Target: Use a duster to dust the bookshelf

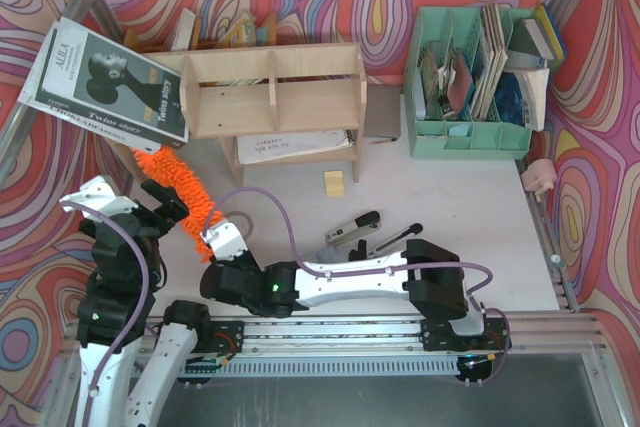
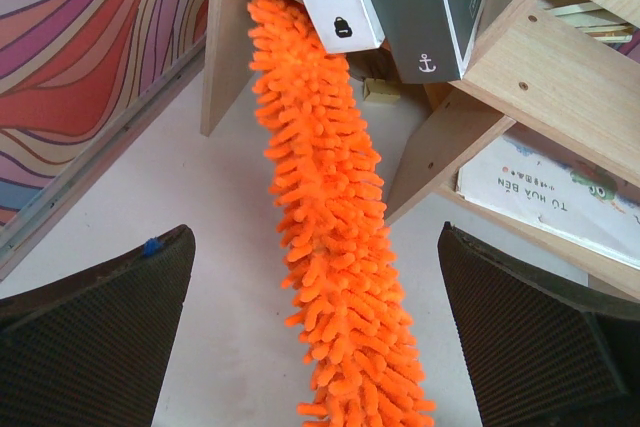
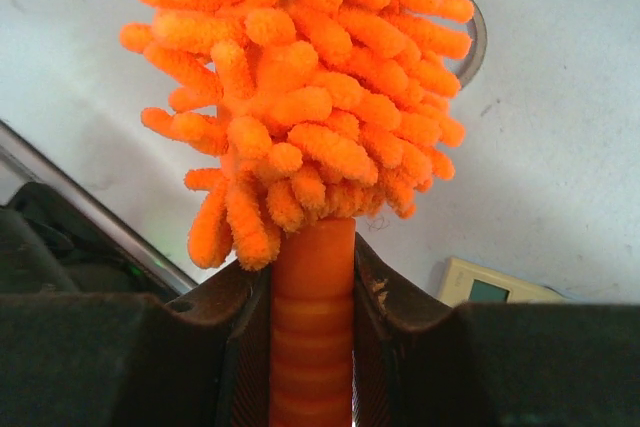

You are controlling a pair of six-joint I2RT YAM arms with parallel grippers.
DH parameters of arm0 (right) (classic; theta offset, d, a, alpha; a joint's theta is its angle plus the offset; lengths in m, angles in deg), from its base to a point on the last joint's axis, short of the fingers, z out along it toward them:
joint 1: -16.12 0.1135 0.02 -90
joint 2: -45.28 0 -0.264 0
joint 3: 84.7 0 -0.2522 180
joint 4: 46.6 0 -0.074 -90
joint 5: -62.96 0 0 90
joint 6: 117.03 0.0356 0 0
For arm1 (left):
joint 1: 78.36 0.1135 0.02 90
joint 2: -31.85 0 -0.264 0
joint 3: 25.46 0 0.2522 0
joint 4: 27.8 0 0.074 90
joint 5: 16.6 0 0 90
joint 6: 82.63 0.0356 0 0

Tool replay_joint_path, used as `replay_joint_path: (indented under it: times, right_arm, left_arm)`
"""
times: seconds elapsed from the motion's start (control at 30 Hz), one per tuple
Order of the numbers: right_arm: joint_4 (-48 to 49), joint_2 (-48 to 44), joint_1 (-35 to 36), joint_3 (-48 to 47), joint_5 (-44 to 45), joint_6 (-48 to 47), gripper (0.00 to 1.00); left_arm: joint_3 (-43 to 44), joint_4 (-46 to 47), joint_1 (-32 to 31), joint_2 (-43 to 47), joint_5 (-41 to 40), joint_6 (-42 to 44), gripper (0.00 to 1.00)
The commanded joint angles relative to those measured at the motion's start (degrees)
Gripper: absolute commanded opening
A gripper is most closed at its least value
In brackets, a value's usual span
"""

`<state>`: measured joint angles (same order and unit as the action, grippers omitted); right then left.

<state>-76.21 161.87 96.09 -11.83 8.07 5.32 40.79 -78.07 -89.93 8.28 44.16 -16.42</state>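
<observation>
duster (image 3: 300, 97) handle clamped in right end effector (image 3: 312, 287), brush toward bookshelf (image 1: 300, 62).

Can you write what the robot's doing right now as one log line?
right gripper: shut on duster handle | left gripper: open, over duster | duster tip: at bookshelf lower left end

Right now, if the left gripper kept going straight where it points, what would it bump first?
Probably the bookshelf or its books; the duster, whose fluff shows between the left gripper's open jaws, is lower down. Depth is unclear.
</observation>
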Motion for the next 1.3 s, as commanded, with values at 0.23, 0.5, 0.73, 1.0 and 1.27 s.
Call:
replay_joint_path:
  times: [0.23,0.5,0.73,1.0,1.27]
  right_arm:
    - [2.86,1.08,0.55,-2.42,-1.18,-4.41,0.00]
    - [-3.10,4.44,0.54,-5.31,-4.08,-5.55,0.00]
    - [-6.52,4.81,0.23,-4.59,-3.54,-4.18,0.00]
    - [-10.56,6.39,-0.50,-7.86,-2.78,-2.49,0.00]
    - [4.55,-6.21,0.02,4.19,-0.14,-4.94,0.00]
  left_arm:
    - [-0.68,0.41,0.41,0.41,-0.91,-0.35,0.98]
    - [-0.64,0.31,0.40,0.55,-1.09,-0.38,0.98]
    - [-0.69,0.38,0.41,0.61,-1.09,-0.33,0.99]
    - [-0.67,0.30,0.40,0.61,-1.14,-0.38,0.99]
    - [-0.71,0.52,0.41,0.49,-1.09,-0.31,0.99]
